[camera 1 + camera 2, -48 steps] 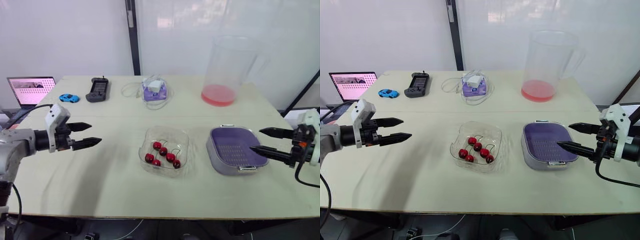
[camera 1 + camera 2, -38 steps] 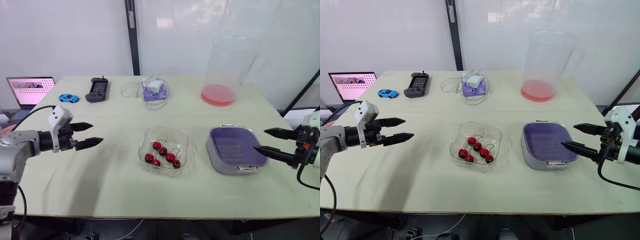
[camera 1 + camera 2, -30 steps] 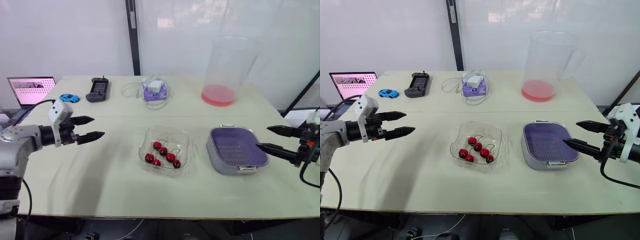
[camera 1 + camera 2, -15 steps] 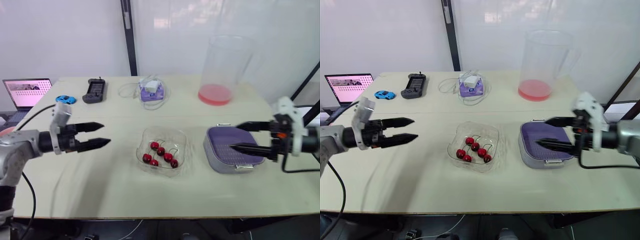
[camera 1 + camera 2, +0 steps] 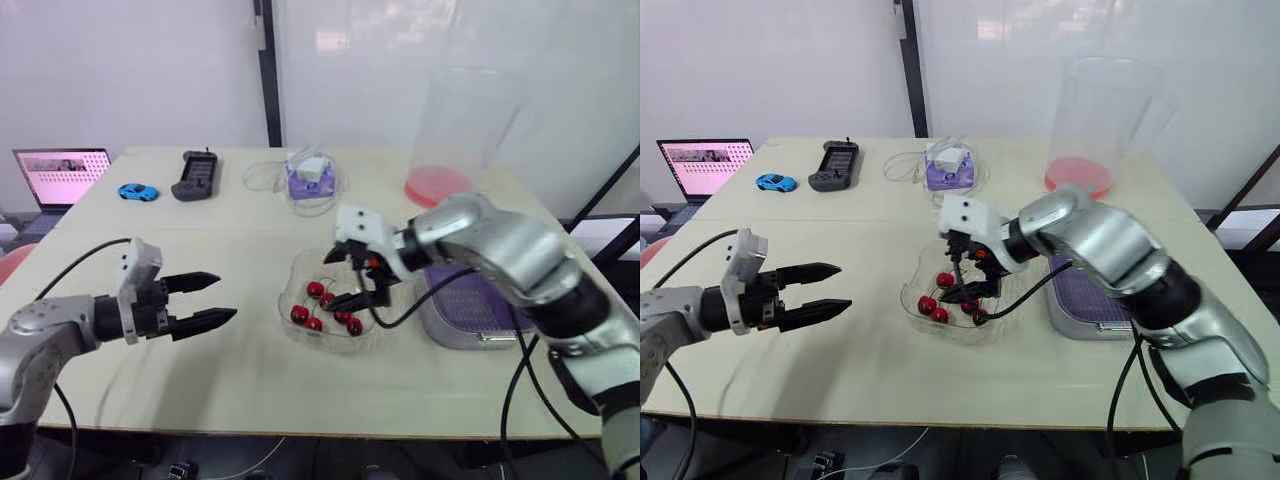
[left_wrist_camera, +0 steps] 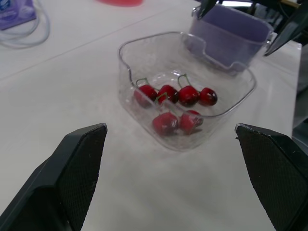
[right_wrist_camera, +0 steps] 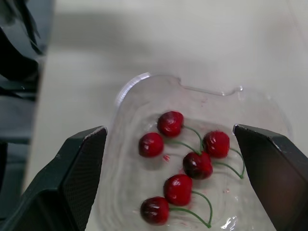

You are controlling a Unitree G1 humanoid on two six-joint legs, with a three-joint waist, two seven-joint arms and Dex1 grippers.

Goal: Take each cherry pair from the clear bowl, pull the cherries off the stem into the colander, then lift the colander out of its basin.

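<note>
A clear bowl [image 5: 300, 338] sits mid-table with several red cherries [image 5: 322, 306] joined in pairs by green stems. My right gripper [image 5: 333, 281] hangs open just above the bowl, its fingers spread over the cherries [image 7: 185, 159] and holding nothing. The right arm crosses in front of the purple colander [image 5: 468, 304], which rests in its grey basin [image 5: 450, 335] to the right of the bowl. My left gripper [image 5: 227, 296] is open and empty, level with the bowl and a short way to its left. In the left wrist view it faces the bowl [image 6: 144, 42] and the colander [image 6: 231, 30].
At the back of the table stand a tall clear pitcher [image 5: 455, 130] with red liquid, a purple box with a white cable [image 5: 308, 180], a black handheld device [image 5: 195, 178], a blue toy car [image 5: 137, 191] and a laptop [image 5: 60, 175].
My right arm swung left from the table's right edge, across the colander, to above the bowl. The left gripper moved slightly toward the bowl. Both stayed open.
</note>
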